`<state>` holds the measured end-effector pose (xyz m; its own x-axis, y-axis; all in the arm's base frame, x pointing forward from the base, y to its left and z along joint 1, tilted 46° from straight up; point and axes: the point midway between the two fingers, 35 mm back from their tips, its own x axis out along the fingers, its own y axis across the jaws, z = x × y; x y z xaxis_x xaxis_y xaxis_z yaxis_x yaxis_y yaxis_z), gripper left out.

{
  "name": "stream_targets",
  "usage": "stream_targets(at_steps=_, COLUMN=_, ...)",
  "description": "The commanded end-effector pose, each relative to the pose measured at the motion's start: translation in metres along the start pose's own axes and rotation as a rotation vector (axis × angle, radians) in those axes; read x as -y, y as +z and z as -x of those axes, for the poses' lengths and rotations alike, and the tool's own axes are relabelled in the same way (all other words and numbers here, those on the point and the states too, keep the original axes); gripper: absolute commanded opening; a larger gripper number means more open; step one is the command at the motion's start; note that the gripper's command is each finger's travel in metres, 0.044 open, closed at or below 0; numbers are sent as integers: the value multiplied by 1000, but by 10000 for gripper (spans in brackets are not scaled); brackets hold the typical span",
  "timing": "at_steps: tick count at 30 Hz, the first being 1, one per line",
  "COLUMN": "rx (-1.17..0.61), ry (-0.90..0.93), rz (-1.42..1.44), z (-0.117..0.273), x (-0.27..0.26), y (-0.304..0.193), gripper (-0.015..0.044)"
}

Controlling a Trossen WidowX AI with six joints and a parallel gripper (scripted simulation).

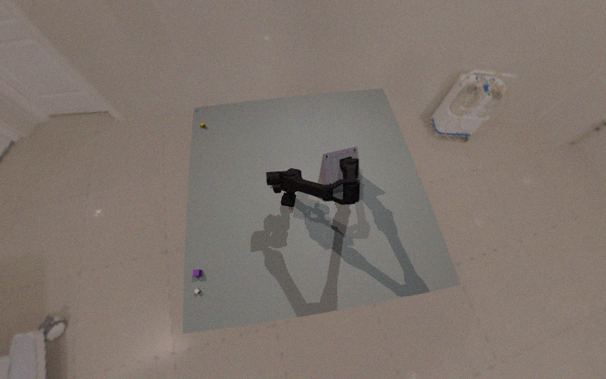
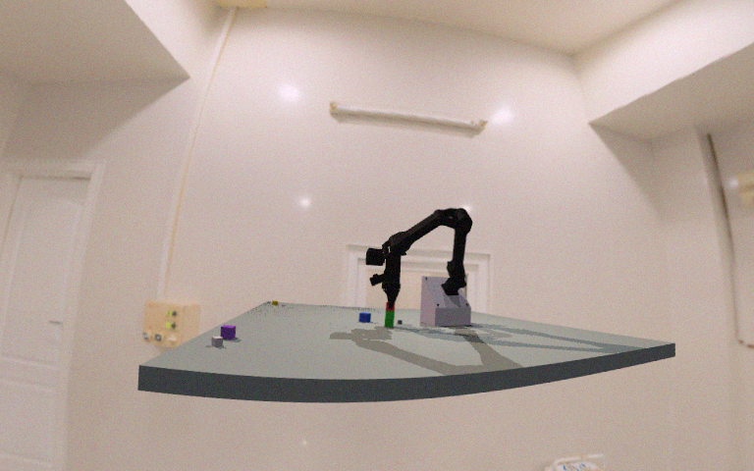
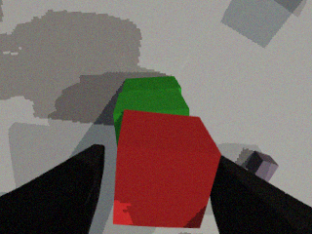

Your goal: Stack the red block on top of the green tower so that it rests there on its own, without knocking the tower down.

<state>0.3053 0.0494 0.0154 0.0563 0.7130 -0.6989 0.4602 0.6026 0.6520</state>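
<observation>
The red block (image 2: 390,305) (image 3: 163,171) sits directly on top of the green tower (image 2: 389,318) (image 3: 151,99), with no gap visible between them in the exterior view. The tower stands upright. My gripper (image 2: 391,303) (image 3: 157,160) points down around the red block and is open. In the wrist view a gap shows between the left finger and the block, while the right finger is at or very near its side. The red block covers part of the tower's top in the wrist view. The arm hides both from the top view.
A blue block (image 2: 364,317) is left of the tower and a small dark block (image 2: 400,322) (image 3: 263,167) is right of it. The purple block (image 1: 196,272) (image 2: 228,332), white block (image 1: 197,291) (image 2: 217,341) and yellow block (image 1: 202,125) (image 2: 275,303) are farther off. The arm's base (image 2: 453,316) is right.
</observation>
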Motion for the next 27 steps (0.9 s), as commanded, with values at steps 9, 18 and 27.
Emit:
stream_targets(at_steps=9, rx=1, ry=-1, rz=1, z=0, x=0, y=0, gripper=440)
stream_targets(at_steps=18, rx=1, ry=-1, rz=1, z=0, x=0, y=0, gripper=440)
stream_targets(at_steps=27, rx=1, ry=-1, rz=1, z=0, x=0, y=0, gripper=440)
